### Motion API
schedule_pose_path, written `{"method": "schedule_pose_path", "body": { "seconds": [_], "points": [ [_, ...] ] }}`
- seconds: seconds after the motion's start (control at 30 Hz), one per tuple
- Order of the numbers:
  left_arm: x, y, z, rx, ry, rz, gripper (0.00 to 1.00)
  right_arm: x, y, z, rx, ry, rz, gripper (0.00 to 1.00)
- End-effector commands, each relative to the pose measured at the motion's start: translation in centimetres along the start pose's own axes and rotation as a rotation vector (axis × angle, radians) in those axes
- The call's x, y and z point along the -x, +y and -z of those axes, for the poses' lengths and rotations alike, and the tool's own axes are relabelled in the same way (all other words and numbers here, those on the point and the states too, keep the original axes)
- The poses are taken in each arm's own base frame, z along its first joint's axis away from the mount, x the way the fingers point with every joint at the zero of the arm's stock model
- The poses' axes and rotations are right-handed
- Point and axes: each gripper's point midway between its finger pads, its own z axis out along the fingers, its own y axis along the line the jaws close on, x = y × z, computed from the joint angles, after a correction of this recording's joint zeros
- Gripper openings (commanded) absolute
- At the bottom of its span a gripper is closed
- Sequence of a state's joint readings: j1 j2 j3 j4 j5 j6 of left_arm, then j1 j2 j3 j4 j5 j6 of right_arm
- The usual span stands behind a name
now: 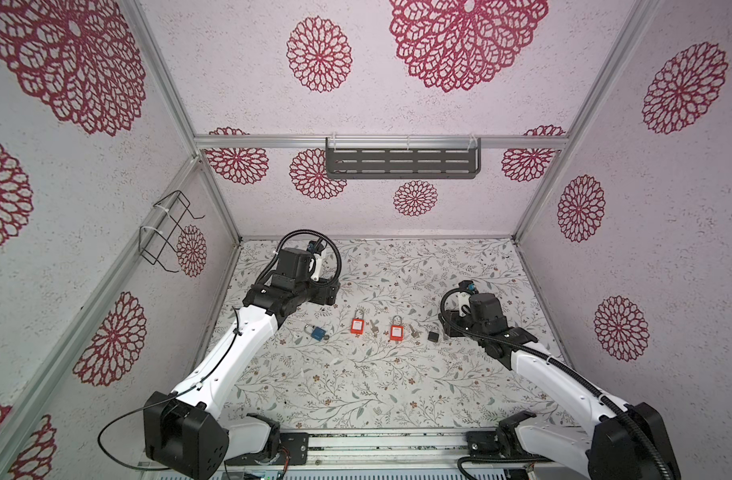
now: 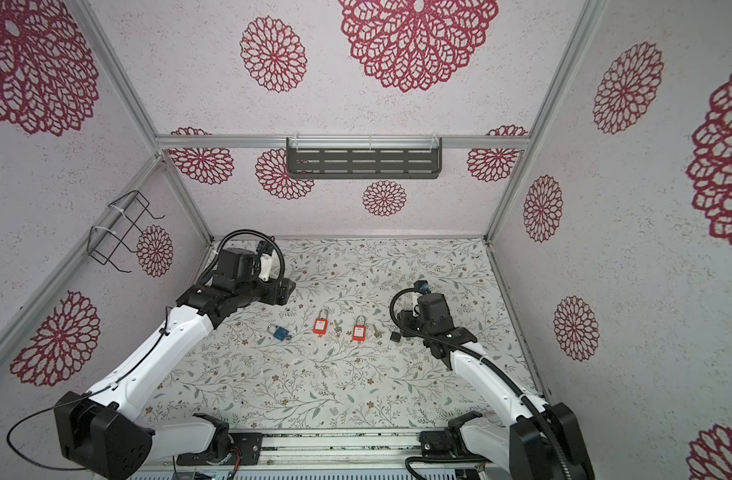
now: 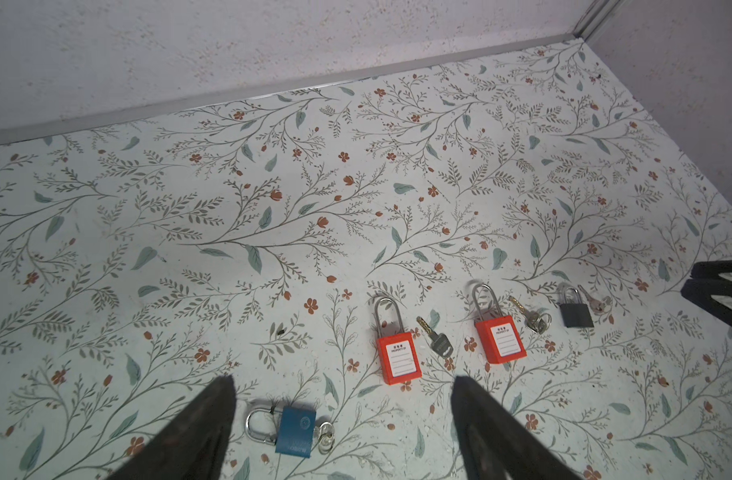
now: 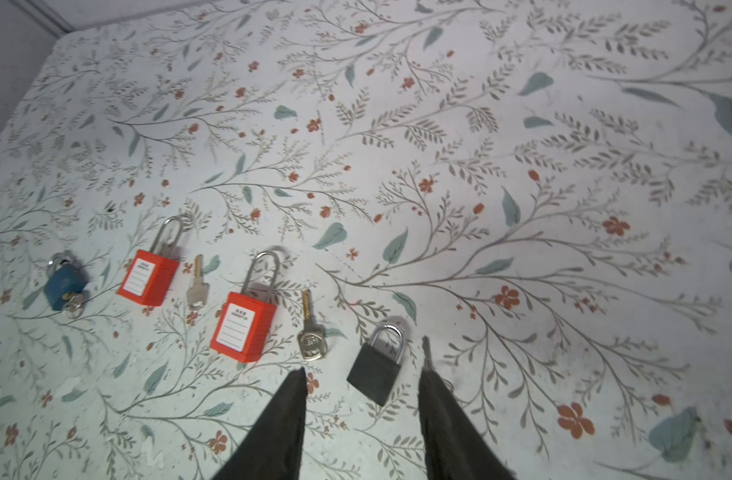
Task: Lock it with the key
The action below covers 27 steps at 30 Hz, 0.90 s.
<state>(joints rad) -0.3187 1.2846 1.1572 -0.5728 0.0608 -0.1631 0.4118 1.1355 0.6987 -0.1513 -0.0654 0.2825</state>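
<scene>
My left pincer (image 3: 342, 380) gapes empty, with the blue lock (image 3: 295, 430) on the tabletop beneath it. My right pincer (image 4: 362, 370) is parted and empty too. The black lock (image 4: 374, 374) lies just off its tips, its key (image 4: 426, 353) beside one.

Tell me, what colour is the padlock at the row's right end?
The padlock is black; the right wrist view shows it best.
</scene>
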Motion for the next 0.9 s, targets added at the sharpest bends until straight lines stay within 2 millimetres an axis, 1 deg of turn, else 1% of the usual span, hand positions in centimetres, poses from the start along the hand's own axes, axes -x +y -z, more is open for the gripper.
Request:
{"method": "schedule_pose_path", "body": {
  "seconds": [0.0, 0.07, 0.2, 0.27, 0.33, 0.4, 0.47, 0.57, 0.67, 0.87],
  "points": [
    [1.5, 1.6, 1.3, 0.039, -0.092, 0.057, 0.98, 1.2, 3.7, 0.1, 0.111, 0.035, 0.184, 0.47],
    [1.6, 2.4, 1.8, 0.050, -0.105, 0.082, 0.97, 1.7, 5.7, -0.6, 0.124, 0.056, 0.266, 0.47],
    [1.6, 4.1, 2.7, 0.061, -0.156, 0.140, 0.97, 2.4, 10.1, -3.0, 0.164, 0.131, 0.400, 0.47],
    [1.8, 5.5, 3.6, 0.092, -0.227, 0.203, 0.97, 2.0, 12.5, -4.8, 0.192, 0.193, 0.458, 0.47],
    [1.6, 7.6, 4.4, 0.171, -0.282, 0.273, 0.97, 1.5, 15.0, -6.2, 0.221, 0.240, 0.523, 0.47],
    [1.0, 9.3, 5.4, 0.248, -0.319, 0.319, 0.97, 0.7, 17.4, -7.5, 0.255, 0.281, 0.584, 0.47],
    [0.1, 10.5, 5.9, 0.285, -0.335, 0.353, 0.97, -0.5, 19.8, -8.9, 0.291, 0.331, 0.655, 0.47],
    [-1.1, 11.7, 6.2, 0.279, -0.318, 0.421, 0.97, -1.8, 22.3, -10.7, 0.327, 0.389, 0.715, 0.47],
    [-2.1, 13.0, 6.0, 0.266, -0.296, 0.509, 0.97, -2.9, 24.2, -12.2, 0.353, 0.433, 0.755, 0.47],
    [-2.5, 14.1, 5.4, 0.229, -0.284, 0.572, 0.97, -4.1, 27.2, -14.2, 0.402, 0.476, 0.799, 0.48]
  ]
}}
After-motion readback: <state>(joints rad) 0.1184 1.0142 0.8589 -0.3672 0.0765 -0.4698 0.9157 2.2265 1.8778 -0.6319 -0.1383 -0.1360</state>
